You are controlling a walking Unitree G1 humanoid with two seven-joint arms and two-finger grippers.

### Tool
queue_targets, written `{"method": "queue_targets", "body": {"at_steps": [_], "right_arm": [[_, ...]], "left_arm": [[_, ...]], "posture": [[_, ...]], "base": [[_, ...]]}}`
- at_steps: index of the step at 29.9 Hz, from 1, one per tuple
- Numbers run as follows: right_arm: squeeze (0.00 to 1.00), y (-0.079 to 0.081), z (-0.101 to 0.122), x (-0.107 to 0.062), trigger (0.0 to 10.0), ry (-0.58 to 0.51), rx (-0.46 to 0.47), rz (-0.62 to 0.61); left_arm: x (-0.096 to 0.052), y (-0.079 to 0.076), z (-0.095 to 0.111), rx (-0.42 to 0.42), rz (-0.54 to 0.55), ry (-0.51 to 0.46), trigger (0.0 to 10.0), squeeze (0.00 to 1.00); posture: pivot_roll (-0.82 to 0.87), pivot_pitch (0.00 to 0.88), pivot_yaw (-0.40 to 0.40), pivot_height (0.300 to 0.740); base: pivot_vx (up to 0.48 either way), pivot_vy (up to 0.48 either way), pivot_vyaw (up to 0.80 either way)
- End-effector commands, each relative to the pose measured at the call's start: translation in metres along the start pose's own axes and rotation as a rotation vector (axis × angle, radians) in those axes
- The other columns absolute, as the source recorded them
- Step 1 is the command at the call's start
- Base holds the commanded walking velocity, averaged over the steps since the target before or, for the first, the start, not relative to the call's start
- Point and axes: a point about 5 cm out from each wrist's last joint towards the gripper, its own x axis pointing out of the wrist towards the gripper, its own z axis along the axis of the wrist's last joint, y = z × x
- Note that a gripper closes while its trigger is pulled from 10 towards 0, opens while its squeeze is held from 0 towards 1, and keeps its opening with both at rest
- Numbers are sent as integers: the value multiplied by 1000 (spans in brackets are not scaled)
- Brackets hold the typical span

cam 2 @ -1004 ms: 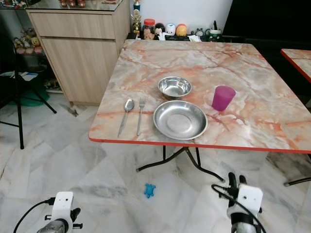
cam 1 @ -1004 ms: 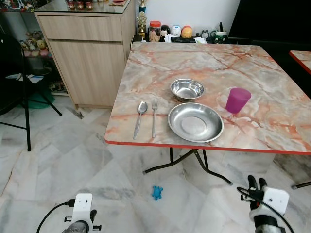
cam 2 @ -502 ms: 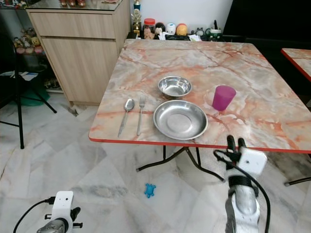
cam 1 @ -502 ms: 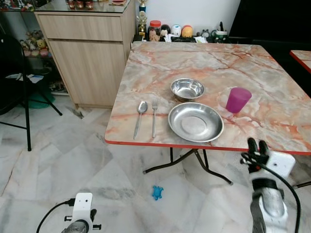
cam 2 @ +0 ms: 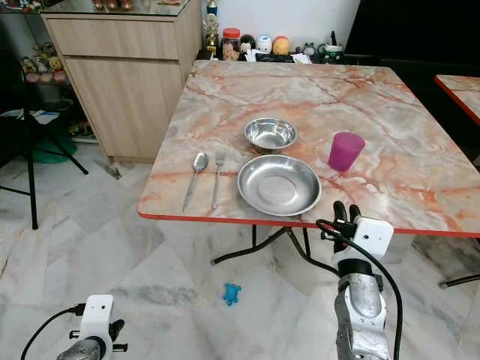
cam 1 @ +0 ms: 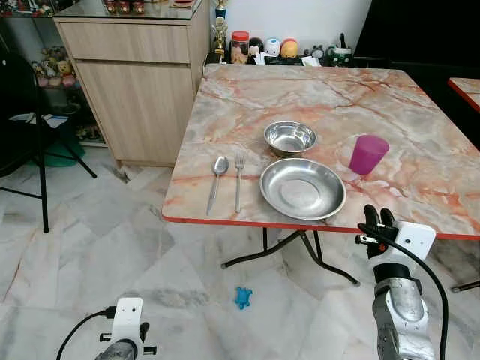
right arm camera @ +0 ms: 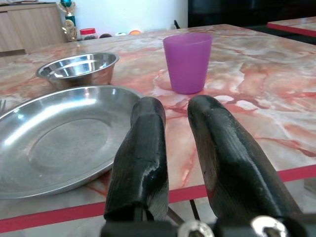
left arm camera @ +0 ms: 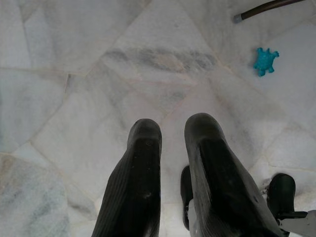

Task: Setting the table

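On the marble table [cam 1: 315, 97] a steel plate [cam 1: 302, 188] lies near the front edge, with a steel bowl [cam 1: 289, 138] just behind it. A spoon [cam 1: 214, 182] and a fork [cam 1: 238, 180] lie side by side left of the plate. A purple cup [cam 1: 368, 154] stands upright to the plate's right. My right gripper [cam 1: 377, 216] is raised at the table's front edge, just right of the plate and in front of the cup [right arm camera: 187, 61]. Its fingers [right arm camera: 145, 143] stand slightly open and hold nothing. My left gripper [left arm camera: 173, 128] hangs high over the floor, slightly open and holding nothing.
A wooden cabinet [cam 1: 135, 82] stands left of the table and a black folding chair [cam 1: 30, 127] at the far left. Jars and small figures [cam 1: 270, 49] line the table's far edge. A blue toy [cam 1: 242, 297] lies on the floor by the table legs [cam 1: 300, 251]. Another table's corner [cam 1: 465, 86] shows at the right.
My right arm has risen from about the height of the table top to a little above it and has shifted a little left toward the plate. The left arm has stayed still.
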Motion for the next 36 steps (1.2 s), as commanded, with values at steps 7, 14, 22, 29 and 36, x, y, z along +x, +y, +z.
{"method": "queue_targets", "body": {"at_steps": [7, 14, 22, 29, 36], "right_arm": [[0, 7, 10, 8, 10000, -28, 22, 23], [0, 9, 11, 10, 10000, -30, 17, 27], [0, 12, 13, 10, 10000, -42, 19, 35], [0, 10, 9, 5, 10000, -21, 30, 16], [0, 13, 9, 0, 10000, -18, 36, 16]], "left_arm": [[-1, -2, -4, 9, -4, 12, 10000, 0], [-1, -3, -4, 4, -8, 12, 10000, 0], [-1, -4, -3, 3, -11, 6, 10000, 0], [-1, -3, -4, -2, -6, 7, 10000, 0], [-1, -2, -4, -4, 0, 8, 10000, 0]], "posture": [[117, 0, -61, 740], [123, 0, -66, 740], [119, 0, -65, 740], [116, 0, -61, 740], [115, 0, -56, 740]], "base": [[298, 0, 0], [333, 0, 0], [350, 0, 0], [0, 0, -196], [0, 0, -547]]}}
